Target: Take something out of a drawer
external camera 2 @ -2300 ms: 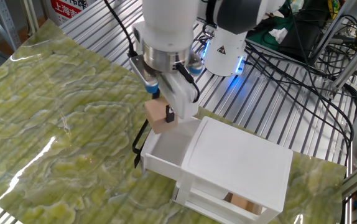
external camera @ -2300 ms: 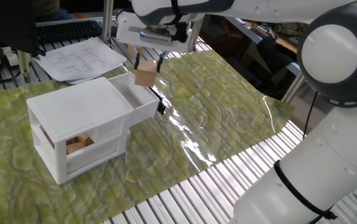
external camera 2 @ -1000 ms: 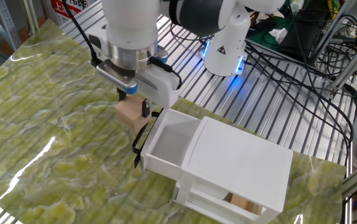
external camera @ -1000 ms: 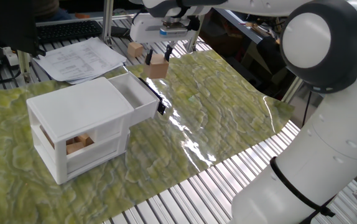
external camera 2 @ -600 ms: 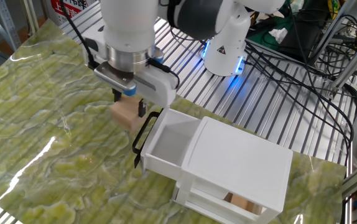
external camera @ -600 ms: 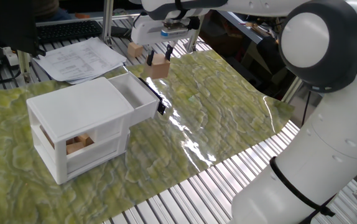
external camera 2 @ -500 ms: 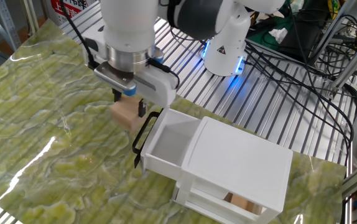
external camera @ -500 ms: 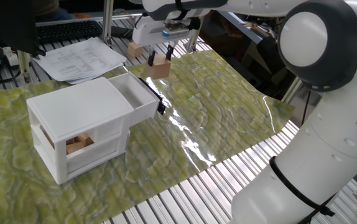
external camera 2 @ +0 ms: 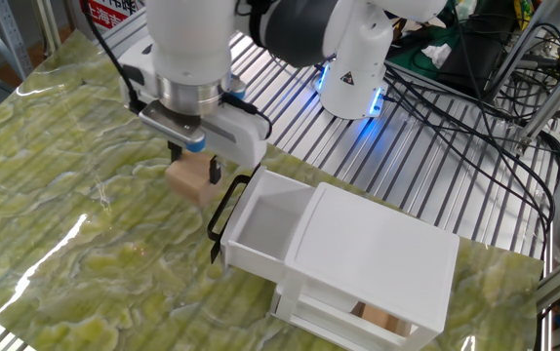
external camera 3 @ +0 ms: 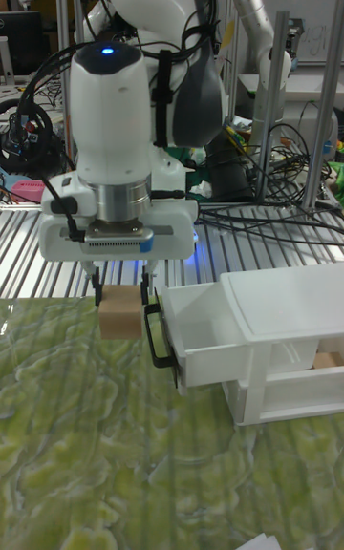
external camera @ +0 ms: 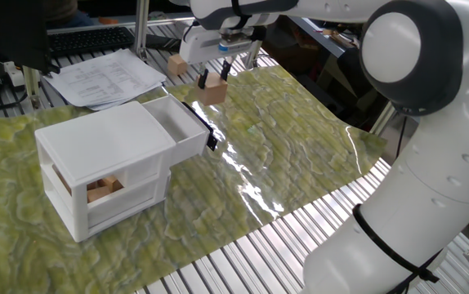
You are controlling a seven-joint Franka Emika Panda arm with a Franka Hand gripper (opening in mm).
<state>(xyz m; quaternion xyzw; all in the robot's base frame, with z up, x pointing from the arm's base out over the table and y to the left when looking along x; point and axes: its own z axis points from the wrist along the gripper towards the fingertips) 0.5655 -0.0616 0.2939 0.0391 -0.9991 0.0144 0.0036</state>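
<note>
A light-tan wooden block (external camera: 215, 93) (external camera 2: 188, 181) (external camera 3: 120, 315) sits between the fingers of my gripper (external camera: 214, 80) (external camera 2: 194, 166) (external camera 3: 120, 294), which is shut on its upper part. The block is high over the green mat, just outside the black handle (external camera 2: 223, 216) (external camera 3: 155, 332) of the drawer (external camera: 177, 124) (external camera 2: 260, 232) (external camera 3: 218, 330). That upper drawer of the white box (external camera: 104, 139) is pulled out, and its inside shows nothing in it. The block does not touch the mat.
The lower drawer holds other tan blocks (external camera: 104, 189) (external camera 2: 378, 317). One more tan block (external camera: 177, 65) lies behind the gripper. Papers (external camera: 108, 77) and a keyboard (external camera: 87, 38) lie at the back. The robot base (external camera 2: 358, 68) and cables stand on the slatted table.
Gripper and block have moved out from above the open drawer, past its handle. Over the last half second they only crept a little farther from the drawer.
</note>
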